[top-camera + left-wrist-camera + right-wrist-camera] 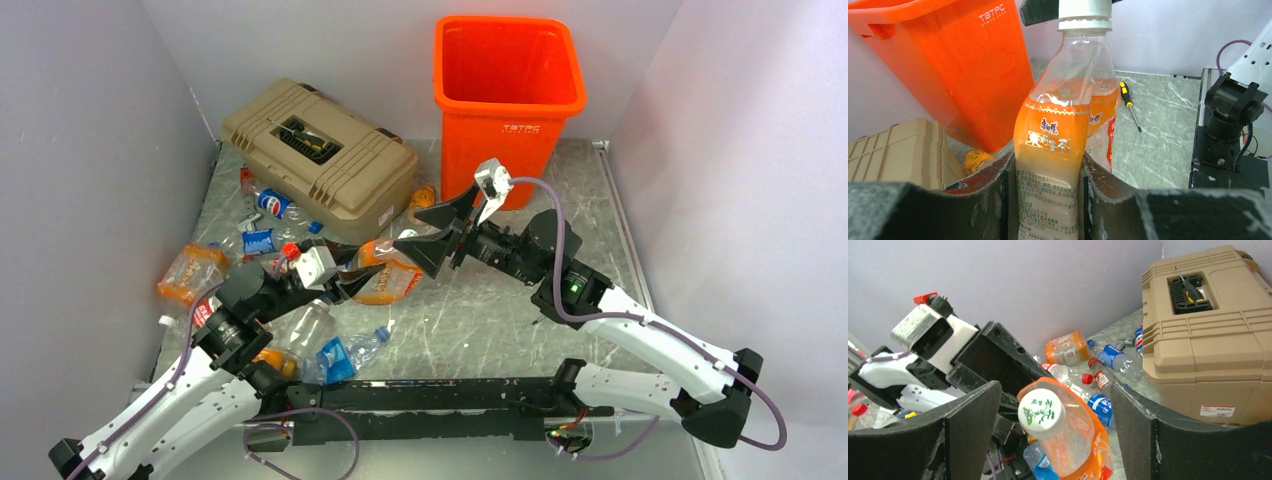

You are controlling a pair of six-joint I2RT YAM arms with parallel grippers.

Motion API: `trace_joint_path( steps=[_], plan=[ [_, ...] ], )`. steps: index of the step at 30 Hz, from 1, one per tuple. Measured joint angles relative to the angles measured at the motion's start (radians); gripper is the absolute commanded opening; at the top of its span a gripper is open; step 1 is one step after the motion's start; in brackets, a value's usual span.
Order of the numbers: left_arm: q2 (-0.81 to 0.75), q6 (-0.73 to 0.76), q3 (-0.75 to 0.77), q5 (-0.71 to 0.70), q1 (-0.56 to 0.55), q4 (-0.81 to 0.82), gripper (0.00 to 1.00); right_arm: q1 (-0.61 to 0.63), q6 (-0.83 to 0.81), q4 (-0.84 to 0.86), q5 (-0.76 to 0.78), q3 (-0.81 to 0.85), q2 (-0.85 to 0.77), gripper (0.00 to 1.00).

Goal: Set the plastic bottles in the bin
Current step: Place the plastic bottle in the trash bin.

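Firstly, the tabletop [520, 320]: grey, marbled, walled in pale panels on three sides.
- Bin [500, 150]: bright orange, upright at the back of the tabletop, white lettering on its front; no bottle shows inside from the top view.
- Toolbox [320, 160]: tan, ribbed, lid closed, standing left of the bin with a gap between them.
- Left claw [1048, 200]: clenched on the lower body of the tea bottle, one finger pressed against each side.
- Right claw [1055, 395]: released, jaws spread wide on either side of the bottle's top, touching neither flank.
- Tea bottle [1050, 135]: clear plastic, orange label, held off the tabletop in front of the bin, between the two claws.
- Loose bottles [272, 203]: a scatter of blue- and orange-labelled ones on the left part of the tabletop, below and beside the toolbox.
- Screwdriver [1129, 102]: yellow-and-black handle, lying flat on the tabletop beyond the held bottle.
- Cap [1041, 413]: white with green print, screwed onto the tea bottle.
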Motion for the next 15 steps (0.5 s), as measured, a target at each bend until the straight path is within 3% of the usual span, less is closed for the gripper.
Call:
trace_joint_path(
  steps=[8, 14, 15],
  plan=[
    [-0.003, 0.0, 0.0, -0.001, 0.0, 0.0, 0.14, 0.0, 0.047, 0.042, 0.005, 0.0, 0.07, 0.67],
    [-0.006, 0.0, -0.001, -0.017, 0.002, -0.009, 0.15, 0.012, 0.069, 0.047, -0.003, 0.0, 0.079, 0.24],
    [-0.007, -0.001, -0.001, -0.016, 0.003, -0.009, 0.18, 0.012, 0.066, 0.049, -0.005, 0.0, 0.079, 0.13]
  ],
)
